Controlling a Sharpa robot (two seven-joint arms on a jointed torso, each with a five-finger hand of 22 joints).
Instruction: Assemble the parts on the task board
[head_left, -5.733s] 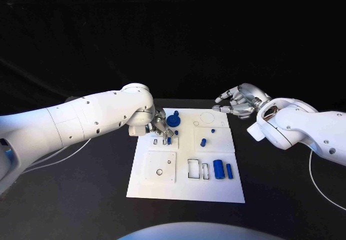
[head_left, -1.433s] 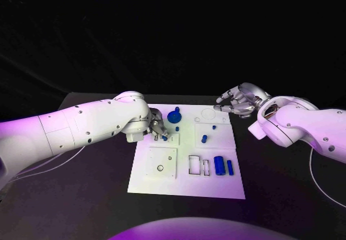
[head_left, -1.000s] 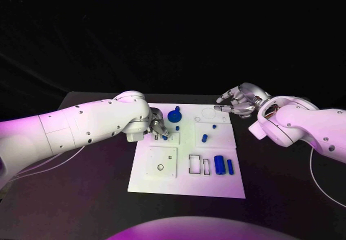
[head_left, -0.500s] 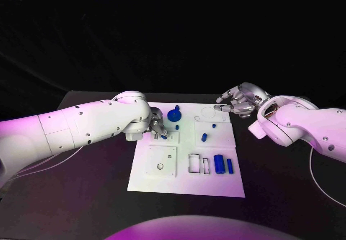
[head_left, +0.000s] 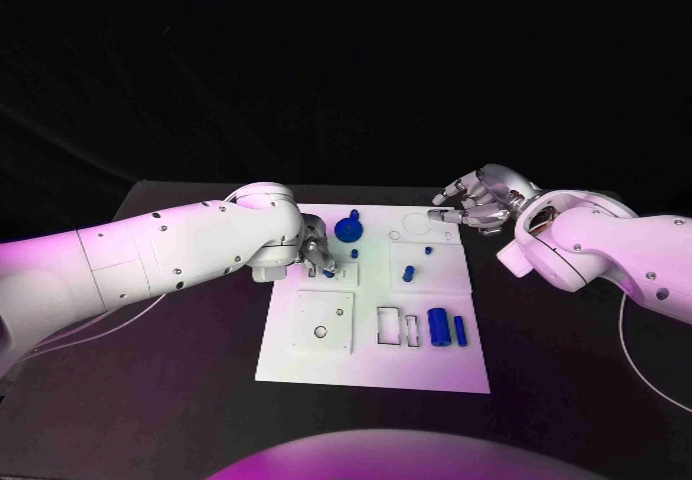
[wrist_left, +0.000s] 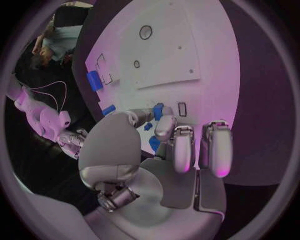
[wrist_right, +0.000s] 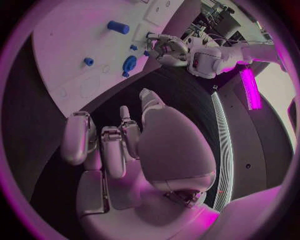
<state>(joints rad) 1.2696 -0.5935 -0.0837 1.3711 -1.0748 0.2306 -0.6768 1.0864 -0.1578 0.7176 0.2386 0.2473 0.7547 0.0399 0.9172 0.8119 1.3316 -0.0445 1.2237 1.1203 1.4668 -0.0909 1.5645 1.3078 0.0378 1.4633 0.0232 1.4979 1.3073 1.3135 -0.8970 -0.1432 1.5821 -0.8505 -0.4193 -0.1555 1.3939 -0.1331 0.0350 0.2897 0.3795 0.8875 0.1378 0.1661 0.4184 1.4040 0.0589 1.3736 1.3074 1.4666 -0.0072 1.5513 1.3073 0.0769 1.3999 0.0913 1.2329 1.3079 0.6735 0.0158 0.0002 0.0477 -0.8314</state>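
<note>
Little has moved since the earlier frames: seen from the head, the left robot hand (head_left: 316, 256) stays low over the far left part of the task board (head_left: 375, 370), its fingers bunched round a small blue part (head_left: 330, 272) just as they were a second ago, and the right robot hand (head_left: 477, 206) still hovers off the board's far right corner with fingers loosely curled and nothing in them. Compared with the oldest frame the whole picture has shifted slightly, which is the camera, not the things. A round blue knob (head_left: 348, 231) stands just beyond the left robot hand; a thick blue cylinder (head_left: 437, 328) and a thin one (head_left: 460, 332) lie near the slots at the near right.

From the left wrist, the fingertips (wrist_left: 164, 129) pinch the small blue part (wrist_left: 158, 111) right beside a rectangular slot (wrist_left: 182, 109). The risk, I judge, is a tilted entry: if the piece is not square to its hole it may jam or pop free and roll across the tabletop.

From the right wrist, the right robot hand (wrist_right: 119, 145) is half-curled and empty, well apart from the board (wrist_right: 69, 50); it could clip the corner if it sweeps in low.
</note>
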